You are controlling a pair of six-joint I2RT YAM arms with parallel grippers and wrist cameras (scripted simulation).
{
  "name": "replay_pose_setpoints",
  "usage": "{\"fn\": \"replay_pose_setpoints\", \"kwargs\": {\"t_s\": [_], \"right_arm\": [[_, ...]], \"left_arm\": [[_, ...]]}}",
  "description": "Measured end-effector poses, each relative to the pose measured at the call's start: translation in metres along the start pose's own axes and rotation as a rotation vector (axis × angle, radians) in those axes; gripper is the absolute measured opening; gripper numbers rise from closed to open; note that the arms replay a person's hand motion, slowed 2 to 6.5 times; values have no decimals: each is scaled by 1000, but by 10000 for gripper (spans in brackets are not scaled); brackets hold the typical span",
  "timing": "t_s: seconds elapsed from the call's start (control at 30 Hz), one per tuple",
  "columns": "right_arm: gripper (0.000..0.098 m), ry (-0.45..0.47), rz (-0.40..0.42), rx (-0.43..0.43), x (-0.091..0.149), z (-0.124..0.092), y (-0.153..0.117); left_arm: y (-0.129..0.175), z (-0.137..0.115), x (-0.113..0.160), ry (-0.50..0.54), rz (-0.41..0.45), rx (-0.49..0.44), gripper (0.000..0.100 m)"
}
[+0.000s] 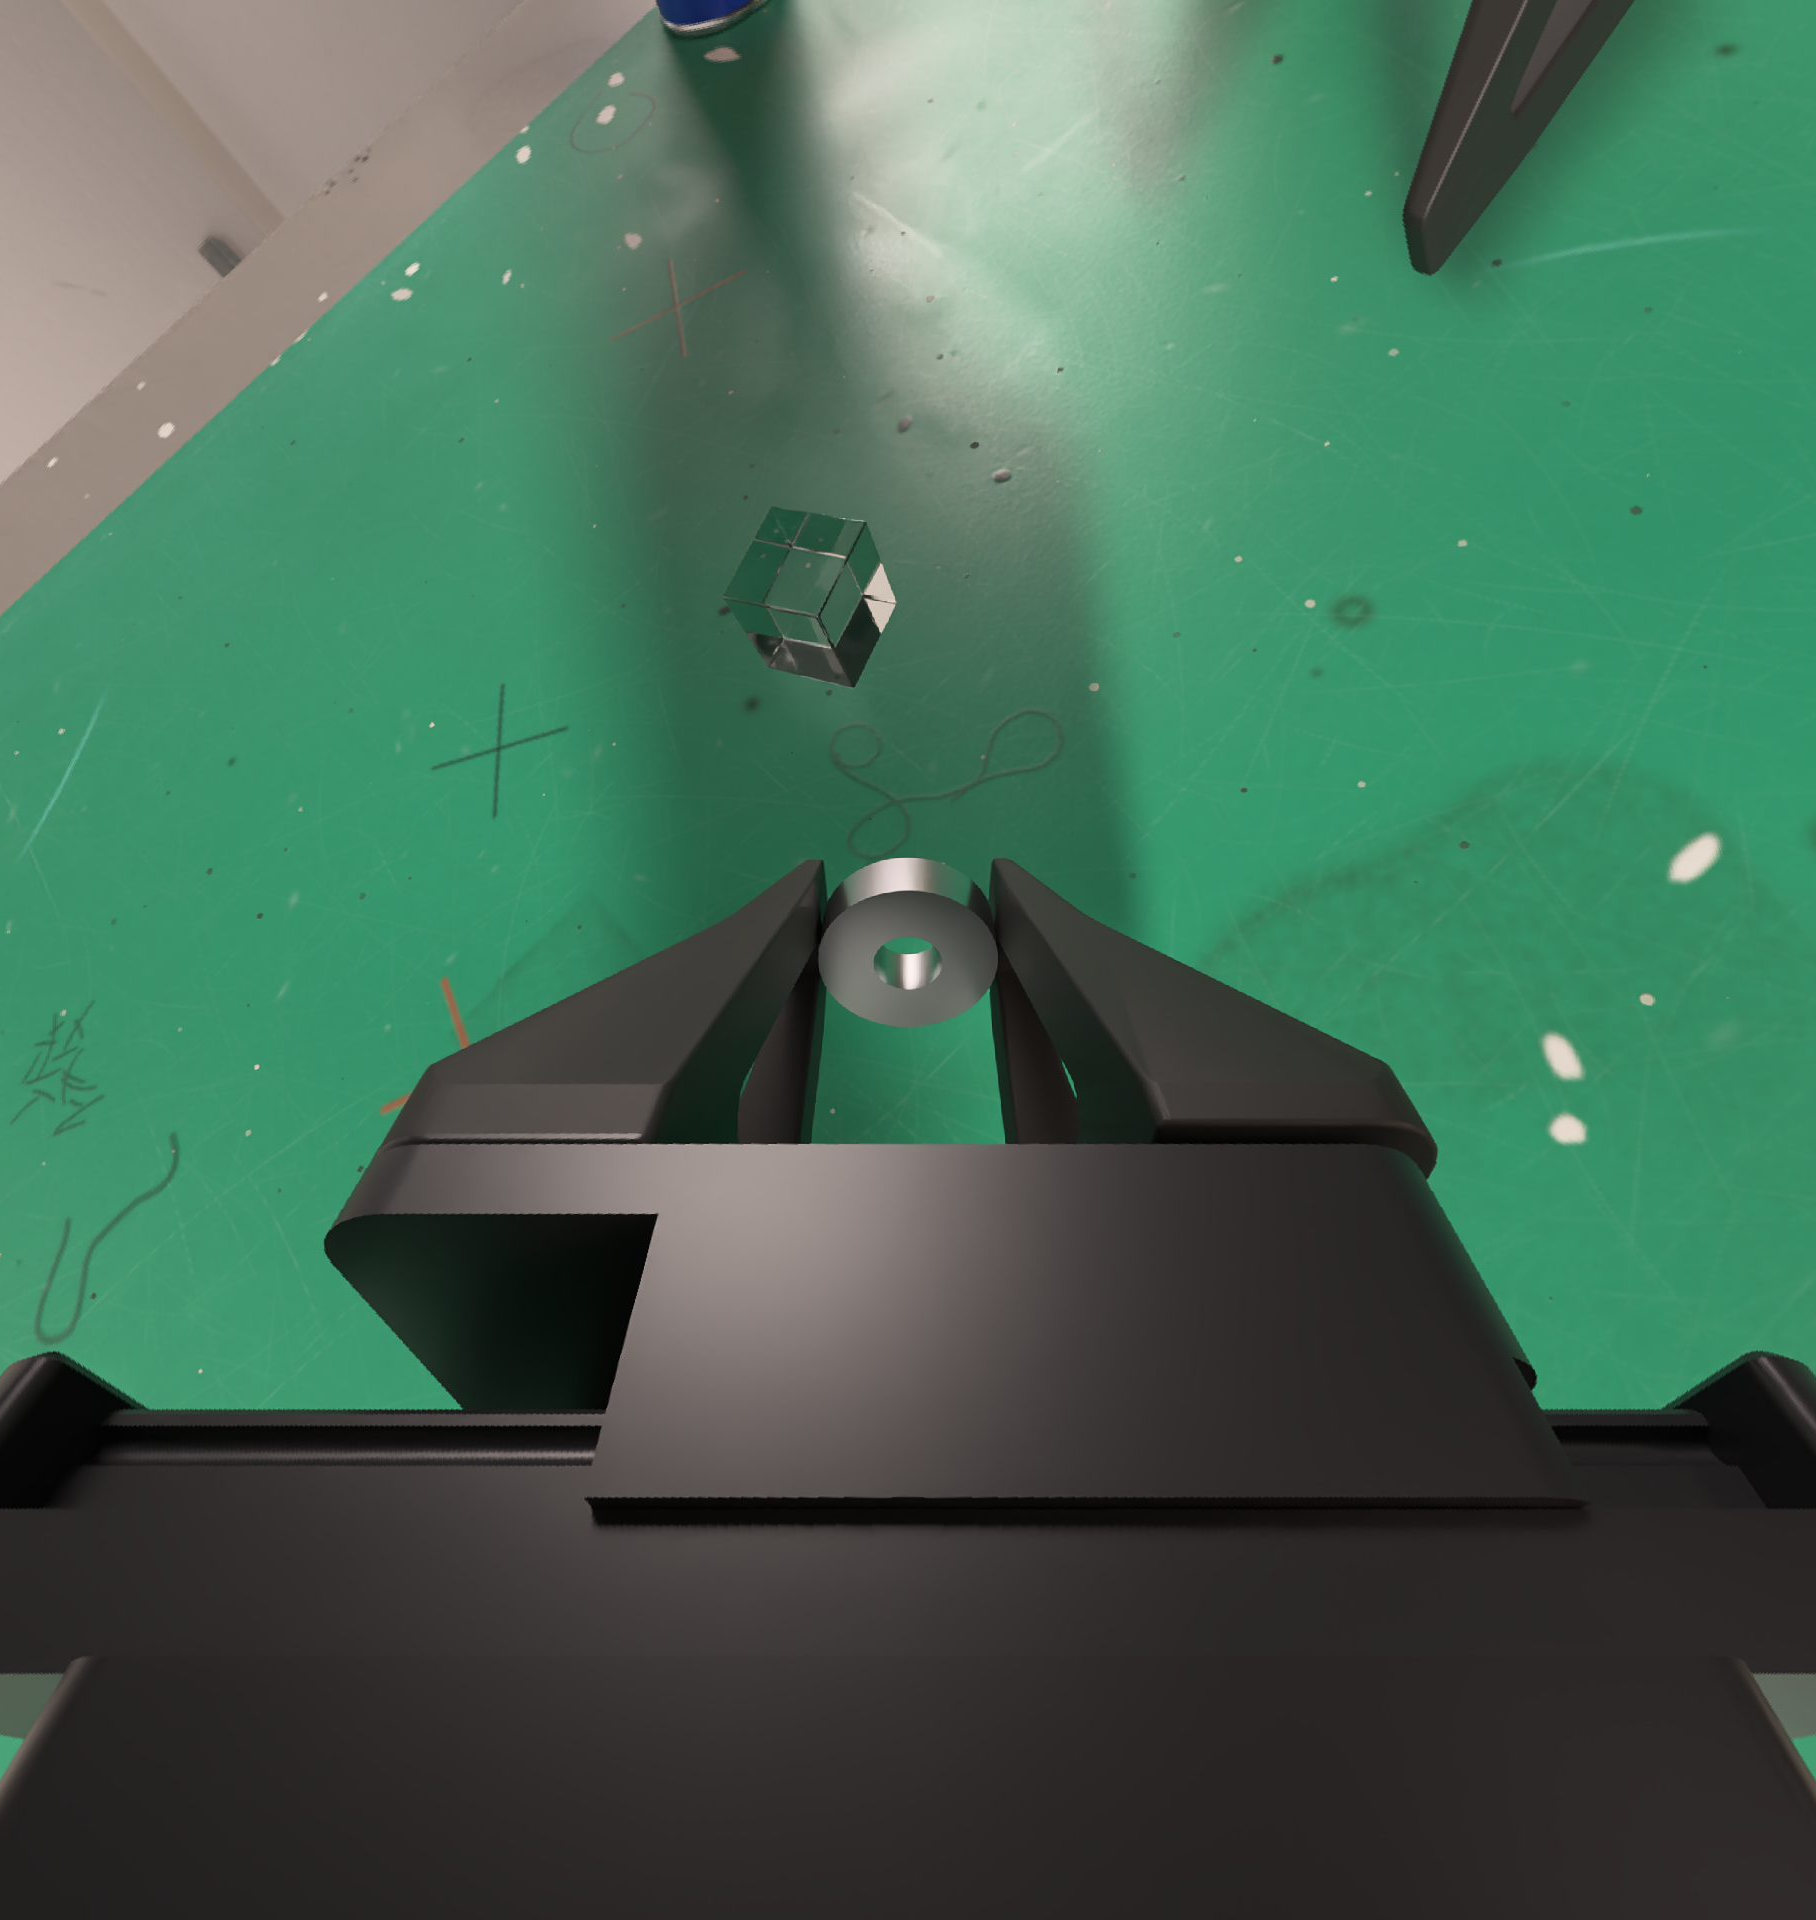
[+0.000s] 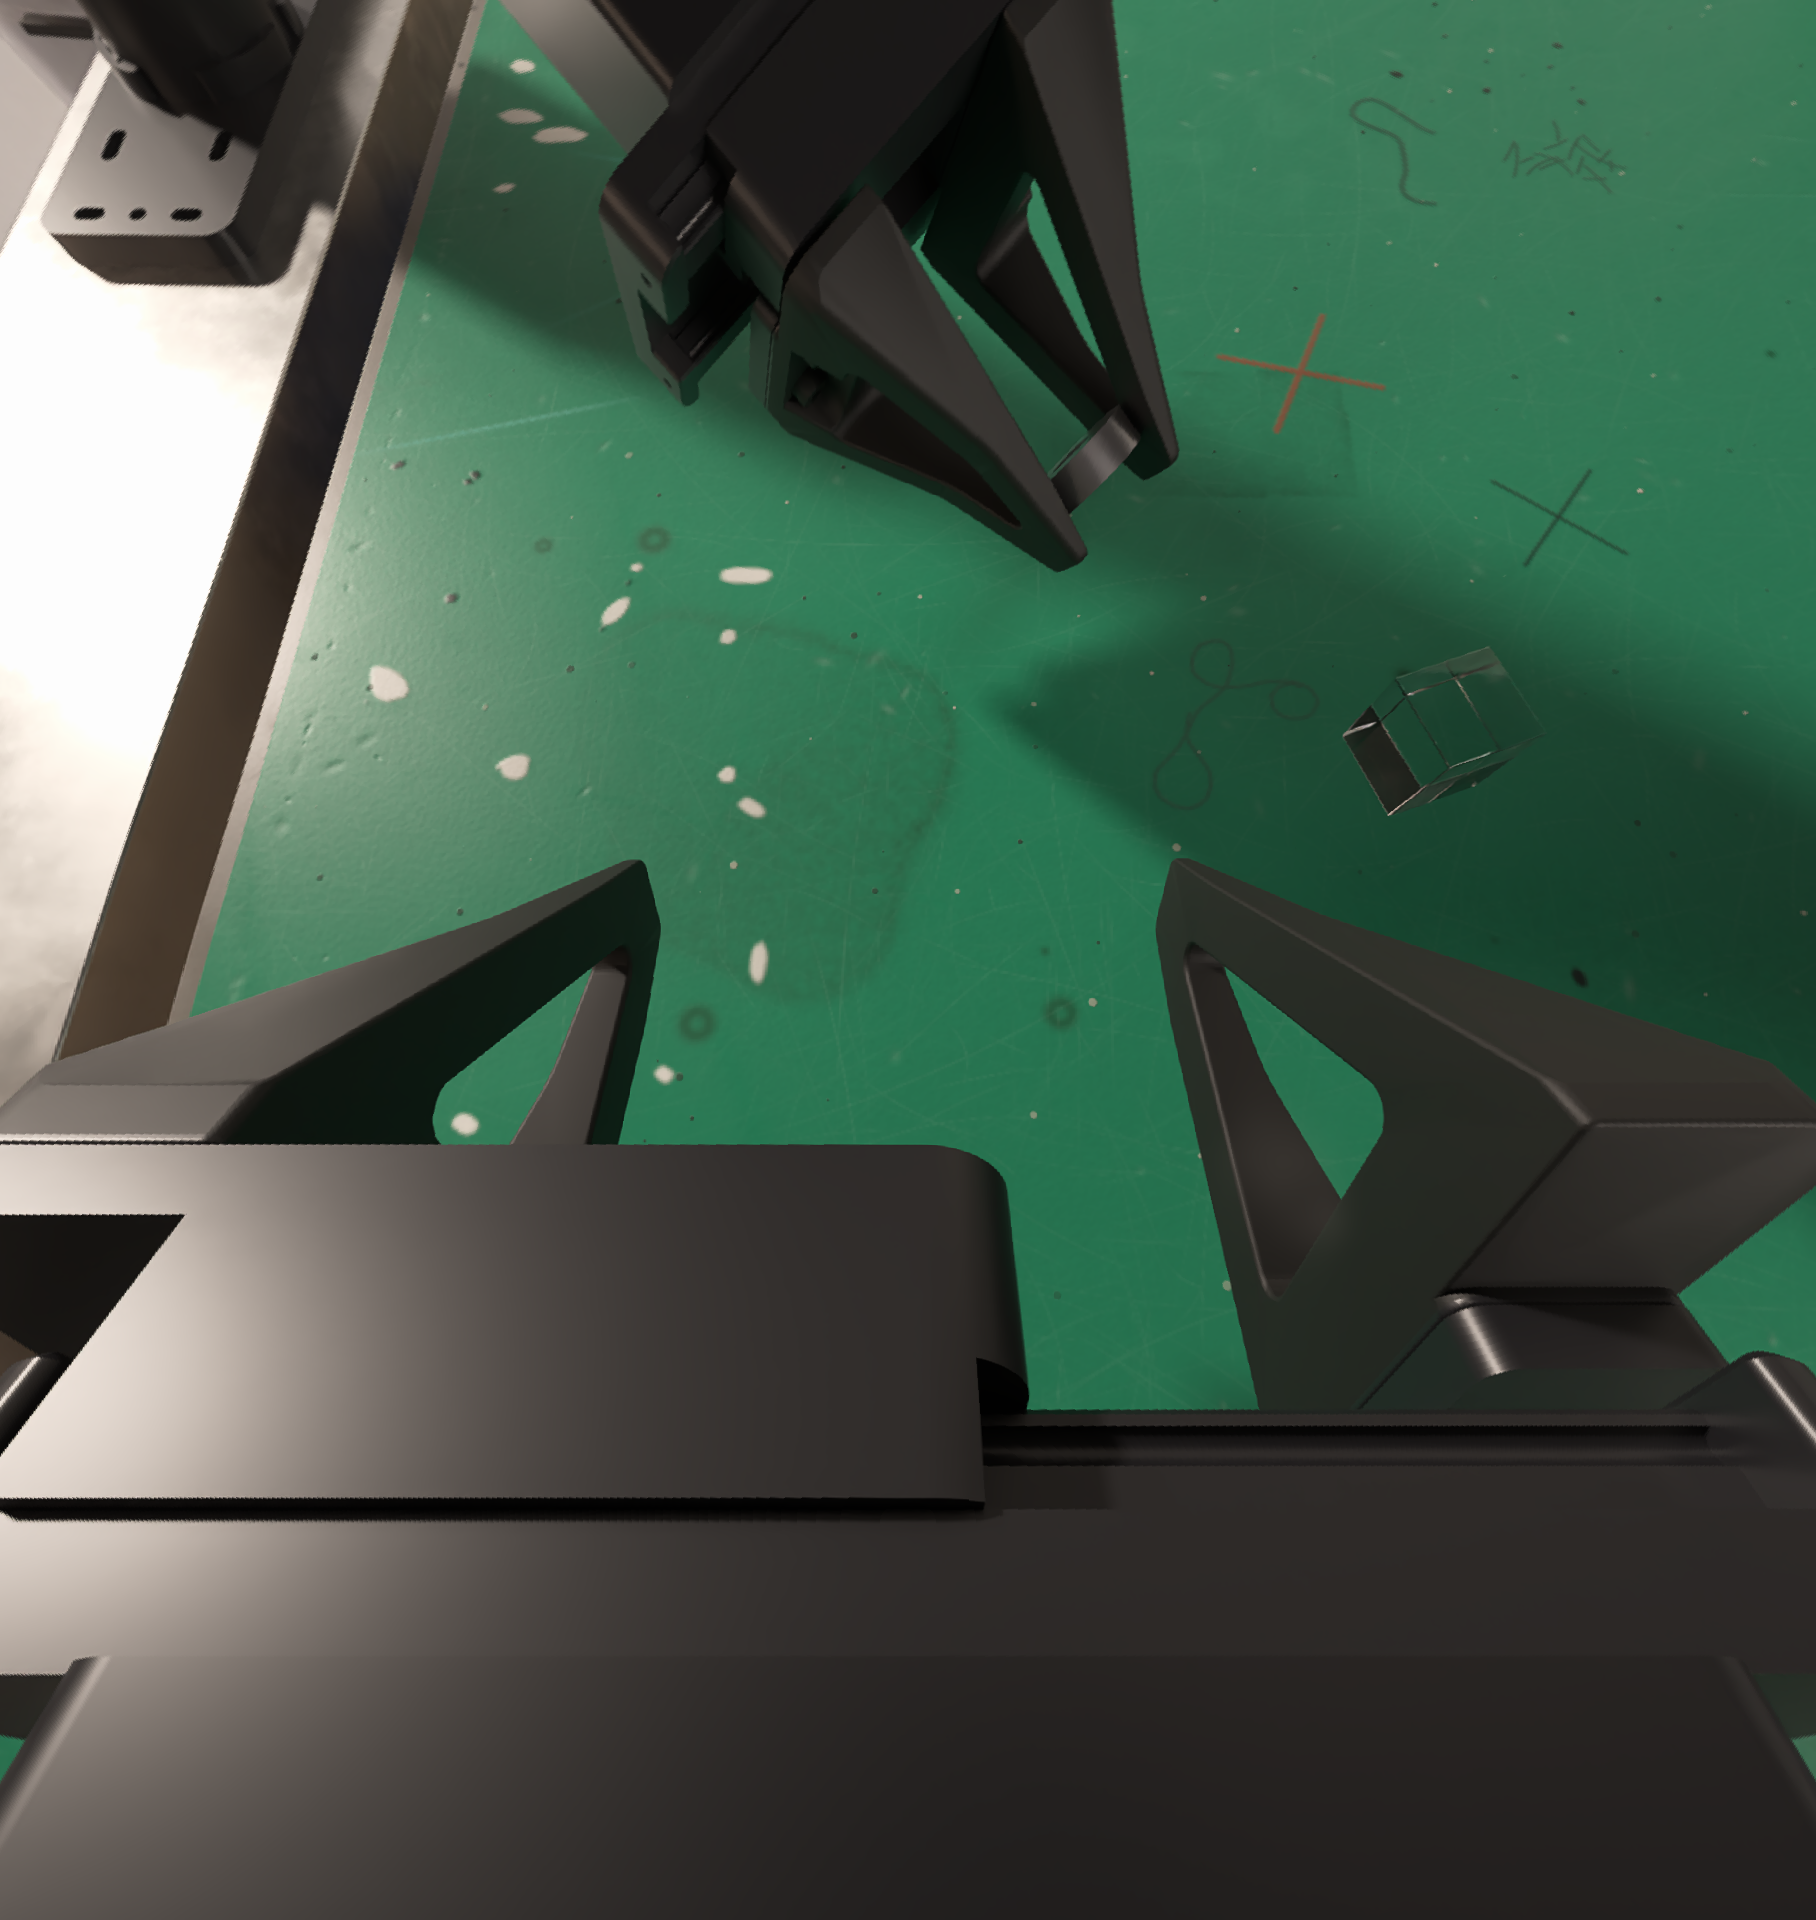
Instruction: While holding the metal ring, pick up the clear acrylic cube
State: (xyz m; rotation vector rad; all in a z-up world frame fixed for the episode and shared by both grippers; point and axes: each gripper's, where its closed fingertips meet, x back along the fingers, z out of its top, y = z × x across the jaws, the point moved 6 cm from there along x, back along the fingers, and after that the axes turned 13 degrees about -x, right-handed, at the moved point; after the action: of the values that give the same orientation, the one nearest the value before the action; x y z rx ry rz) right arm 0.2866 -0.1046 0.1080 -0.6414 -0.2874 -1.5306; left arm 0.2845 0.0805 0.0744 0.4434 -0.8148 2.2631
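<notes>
My left gripper (image 1: 906, 883) is shut on a thick metal ring (image 1: 906, 961) and holds it above the green mat. The clear acrylic cube (image 1: 812, 594) lies on the mat ahead of it, apart from the fingers. In the right wrist view my right gripper (image 2: 909, 883) is open and empty over the mat. The cube (image 2: 1439, 727) lies ahead and to its right, in shadow. The left gripper (image 2: 1101, 509) with the ring (image 2: 1091, 457) shows farther off at the top.
The green mat (image 1: 1403, 623) carries pen marks and white flecks. A blue object (image 1: 701, 12) stands at the far edge. One finger of the right gripper (image 1: 1486, 135) shows at top right. A metal rail (image 2: 291, 520) and an arm base (image 2: 156, 156) border the mat's left side.
</notes>
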Motion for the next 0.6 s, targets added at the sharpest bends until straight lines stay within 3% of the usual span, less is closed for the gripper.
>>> {"fn": "replay_pose_setpoints", "kwargs": {"t_s": [0.37, 0.6], "right_arm": [[817, -5, 103, 67, 10, -10, 12], [783, 1, 44, 72, 11, -22, 38]], "left_arm": [[-3, 0, 2, 17, 1, 26, 260], [-2, -1, 1, 1, 5, 13, 260]]}}
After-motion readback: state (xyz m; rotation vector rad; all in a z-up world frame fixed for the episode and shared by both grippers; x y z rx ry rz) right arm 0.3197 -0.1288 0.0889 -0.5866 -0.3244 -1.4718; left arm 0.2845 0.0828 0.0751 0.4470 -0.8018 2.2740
